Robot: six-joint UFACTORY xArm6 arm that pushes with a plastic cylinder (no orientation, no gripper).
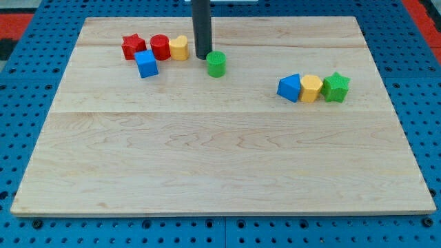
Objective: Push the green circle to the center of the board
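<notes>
Pale wood fills the board (220, 158), and we sweep it from the view's left. First a huddle near the top-left: a red star (133, 47), a red cylinder (160, 46) and a yellow block (179, 47) shoulder to shoulder in a row, with a blue cube (146, 63) just below them, touching or nearly so. They sit clear of our line, so we judge they need not be disturbed.

Next comes the rod, and my tip (202, 56) sits on the board just beside the yellow block, at the upper left of the green circle (216, 64). It looks to be touching the circle or a hair off it; we cannot say which. There is nothing to open or close here, it is a bare rod holding nothing. That placement makes sense to us: the centre lies toward the view's bottom, so pushing from above sends the circle that way.

Further right, well apart, a blue block (290, 87), a yellow block (311, 88) and a green star (336, 87) stand in a tight row.
</notes>
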